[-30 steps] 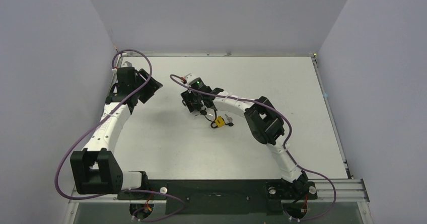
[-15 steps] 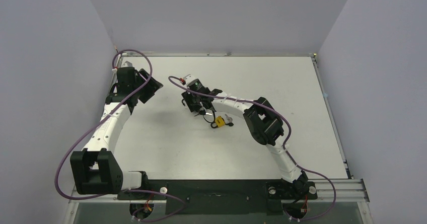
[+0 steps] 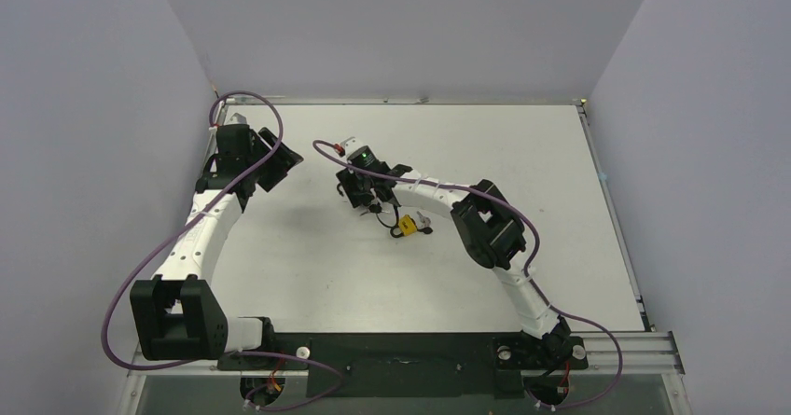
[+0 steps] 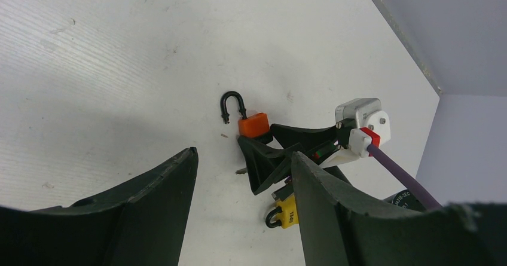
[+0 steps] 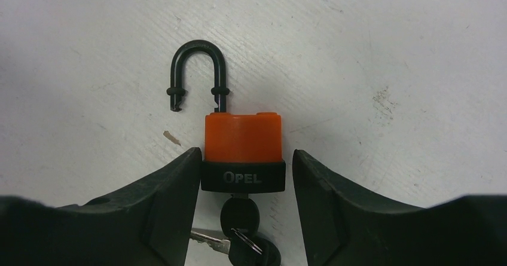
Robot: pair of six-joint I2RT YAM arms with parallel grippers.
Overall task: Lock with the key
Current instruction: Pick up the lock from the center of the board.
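The right tool (image 5: pixel 246 161) is hardly moving since a second ago, sitting spread astride the lock (image 5: pixel 242 137) on the bench (image 5: pixel 388 51). The shackle (image 5: pixel 195 43) is gaping and the key (image 5: pixel 239 218) is sitting inserted, so locking is still waiting.

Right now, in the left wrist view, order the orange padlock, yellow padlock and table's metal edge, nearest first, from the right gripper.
1. Orange padlock: between the right gripper's fingers.
2. Yellow padlock: just behind the gripper, low in view.
3. Table's metal edge: far off, top right.
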